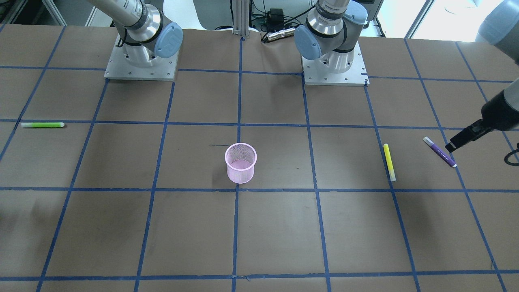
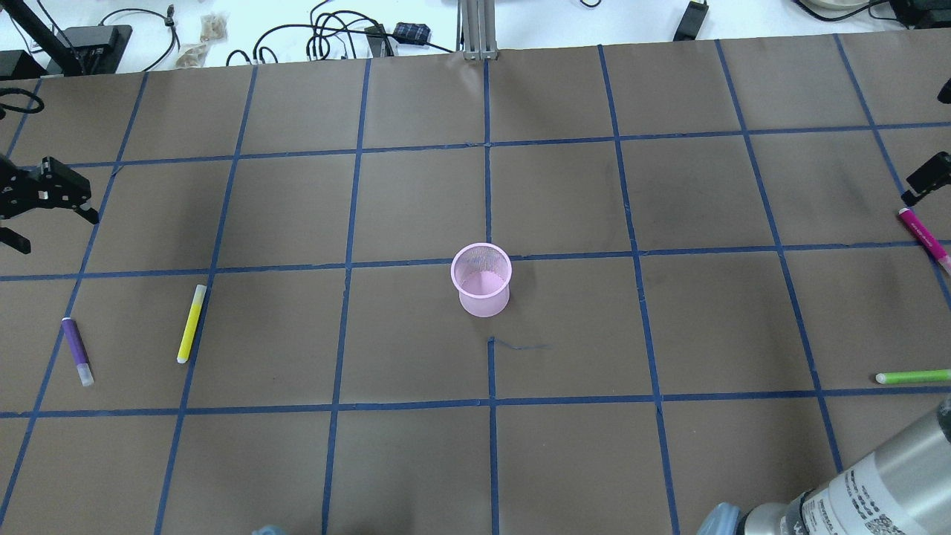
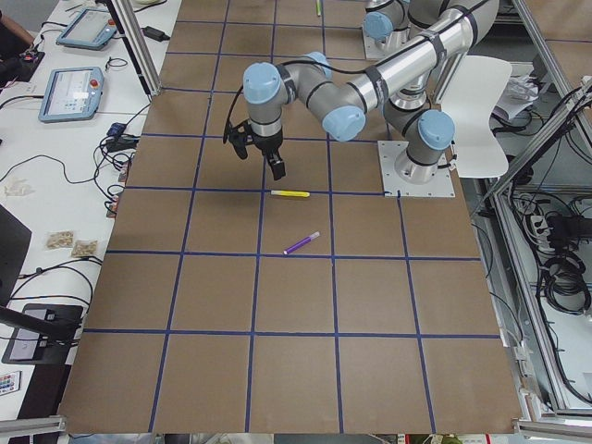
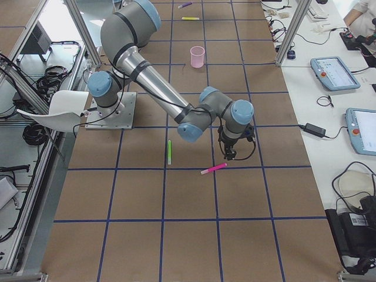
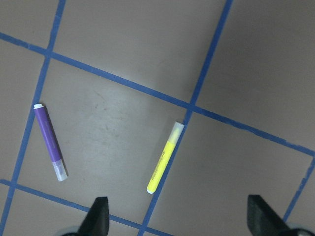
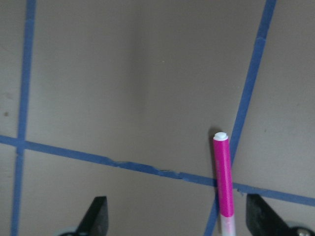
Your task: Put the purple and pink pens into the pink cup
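The pink mesh cup (image 2: 481, 281) stands upright at the table's centre, also in the front view (image 1: 241, 163). The purple pen (image 2: 76, 351) lies flat at the far left, also in the left wrist view (image 5: 50, 142). My left gripper (image 2: 58, 232) hovers open and empty above and beyond it; its fingertips (image 5: 101, 216) show at the frame's bottom. The pink pen (image 2: 923, 238) lies flat at the far right edge. My right gripper (image 6: 179, 221) is open and empty above it, with the pen (image 6: 224, 187) lying between the fingertips, nearer the right one.
A yellow pen (image 2: 191, 323) lies right of the purple one, on a blue tape line. A green pen (image 2: 912, 377) lies near the right edge, close to my right arm's base. Blue tape lines grid the brown table (image 2: 416, 461).
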Controlling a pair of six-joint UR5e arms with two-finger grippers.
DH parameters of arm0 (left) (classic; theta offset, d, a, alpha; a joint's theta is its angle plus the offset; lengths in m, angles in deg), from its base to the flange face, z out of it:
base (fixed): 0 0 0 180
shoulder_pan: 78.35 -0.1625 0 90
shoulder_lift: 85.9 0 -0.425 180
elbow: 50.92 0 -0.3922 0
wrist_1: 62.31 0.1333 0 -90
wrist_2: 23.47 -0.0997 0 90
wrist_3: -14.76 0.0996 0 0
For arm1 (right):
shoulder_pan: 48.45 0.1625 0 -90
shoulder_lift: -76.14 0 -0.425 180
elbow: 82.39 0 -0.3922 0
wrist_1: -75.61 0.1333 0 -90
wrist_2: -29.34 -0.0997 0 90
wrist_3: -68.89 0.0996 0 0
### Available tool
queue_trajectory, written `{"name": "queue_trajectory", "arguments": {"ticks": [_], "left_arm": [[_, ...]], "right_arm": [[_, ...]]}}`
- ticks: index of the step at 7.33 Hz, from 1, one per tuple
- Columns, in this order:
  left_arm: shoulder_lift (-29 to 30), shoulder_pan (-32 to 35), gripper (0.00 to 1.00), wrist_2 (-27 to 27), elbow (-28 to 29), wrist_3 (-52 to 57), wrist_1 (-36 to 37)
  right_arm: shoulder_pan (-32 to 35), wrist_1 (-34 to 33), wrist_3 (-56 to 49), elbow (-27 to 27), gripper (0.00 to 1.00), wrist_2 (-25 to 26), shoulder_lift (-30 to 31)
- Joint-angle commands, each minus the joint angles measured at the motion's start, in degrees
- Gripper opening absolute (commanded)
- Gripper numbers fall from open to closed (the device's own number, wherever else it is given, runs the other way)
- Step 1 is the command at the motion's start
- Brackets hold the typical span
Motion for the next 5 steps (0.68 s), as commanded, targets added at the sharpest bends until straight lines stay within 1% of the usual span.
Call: {"name": "queue_trajectory", "arguments": {"ticks": [1, 2, 3, 4, 5], "left_arm": [[4.6, -5.5, 1.0, 0.0, -4.0, 0.2, 10.9], [6.1, -7.3, 1.0, -1.4, -6.0, 3.5, 16.0], [7.1, -8.2, 1.0, -2.2, -7.4, 4.4, 18.7], [7.7, -9.9, 1.0, -2.3, -7.7, 4.6, 18.6], [9.8, -10.8, 1.0, -2.2, -8.0, 4.7, 18.7]], "right_arm": [[-1.2, -8.5, -9.1, 4.5, 1.0, -0.3, -3.2], [-1.6, -12.0, -11.1, 5.3, 1.0, -0.2, -4.3], [-1.6, -12.1, -11.9, 4.8, 0.99, 0.1, -4.3], [-1.6, -12.5, -12.7, 4.6, 0.92, 0.1, -4.4], [-1.6, -12.5, -12.7, 4.6, 0.82, 0.1, -4.4]]}}
